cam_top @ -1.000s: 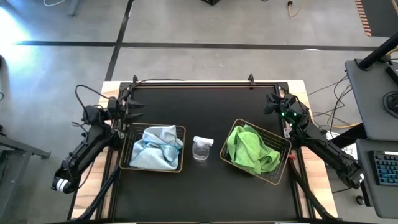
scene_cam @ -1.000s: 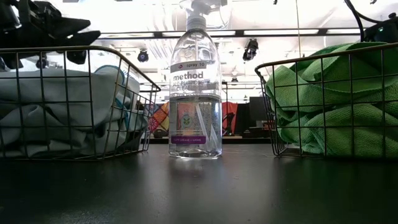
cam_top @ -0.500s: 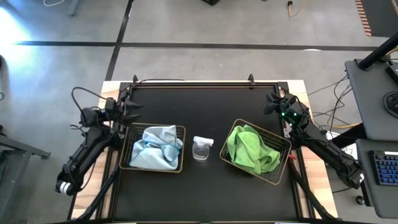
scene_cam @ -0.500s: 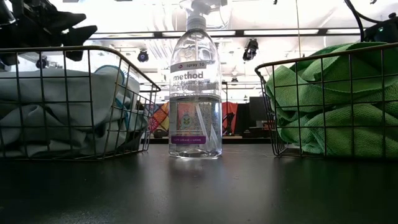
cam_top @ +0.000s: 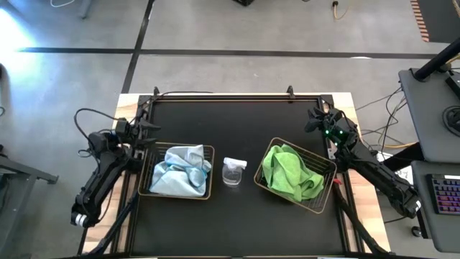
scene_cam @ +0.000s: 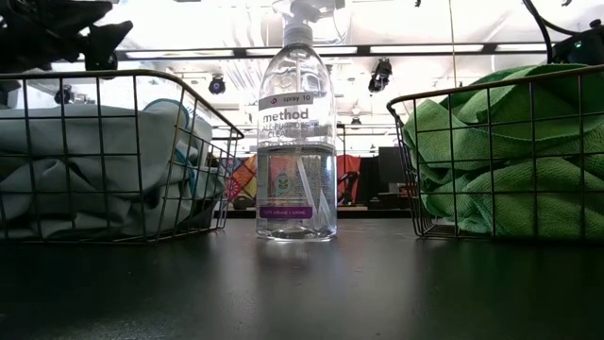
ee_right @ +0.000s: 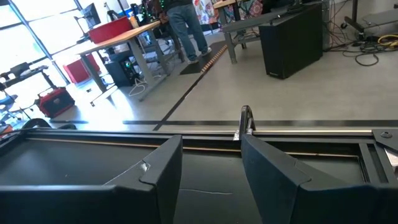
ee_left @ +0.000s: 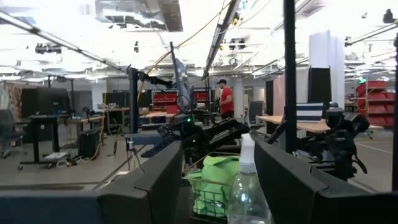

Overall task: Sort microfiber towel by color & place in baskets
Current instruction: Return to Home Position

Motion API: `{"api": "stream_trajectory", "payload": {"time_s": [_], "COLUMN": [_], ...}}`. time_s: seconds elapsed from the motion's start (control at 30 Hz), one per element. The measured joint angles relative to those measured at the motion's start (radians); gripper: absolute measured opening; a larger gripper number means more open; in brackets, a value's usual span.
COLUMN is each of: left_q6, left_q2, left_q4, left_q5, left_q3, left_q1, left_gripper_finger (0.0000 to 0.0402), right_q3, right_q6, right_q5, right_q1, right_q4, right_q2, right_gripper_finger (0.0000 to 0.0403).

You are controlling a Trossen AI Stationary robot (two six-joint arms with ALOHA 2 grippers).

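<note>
Pale blue microfiber towels (cam_top: 176, 173) lie heaped in the left bronze wire basket (cam_top: 210, 173). Lime green towels (cam_top: 291, 174) fill the right basket (cam_top: 327, 173), which sits turned at an angle. Both piles show through the mesh in the low view, blue towels (scene_cam: 94, 170) and green towels (scene_cam: 510, 161). My left gripper (cam_top: 152, 128) hovers open at the table's left edge, just beyond the blue basket's far left corner; it holds nothing (ee_left: 217, 155). My right gripper (cam_top: 313, 119) waits open near the table's far right corner, facing the far edge (ee_right: 211, 146).
A clear spray bottle (cam_top: 233, 171) stands upright between the two baskets, tall in the low view (scene_cam: 296, 132). The black tabletop (cam_top: 237, 126) lies bare on the far side of the baskets. A raised rail with a post (ee_right: 245, 121) runs along the far edge.
My left arm has drawn back toward the table's left edge, and its gripper has moved a little away from the blue basket and risen in the low view. The towels, baskets and right arm have stayed put.
</note>
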Motion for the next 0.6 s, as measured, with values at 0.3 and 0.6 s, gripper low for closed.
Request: {"api": "stream_trajectory", "payload": {"time_s": [0.3, 0.6], "left_q6": [-0.043, 0.017], "left_q2": [-0.053, -0.053], "left_q4": [0.002, -0.057], "left_q5": [0.000, -0.007], "left_q3": [-0.004, -0.061], "left_q1": [0.001, 0.001], "left_gripper_finger": [0.0185, 0.0185], "right_q3": [0.000, 0.000], "right_q6": [0.000, 0.000], "right_q5": [0.000, 0.000], "right_q1": [0.000, 0.000], "right_q4": [0.001, 0.002], "right_q2": [0.000, 0.000], "right_gripper_finger": [0.0160, 0.0160]}}
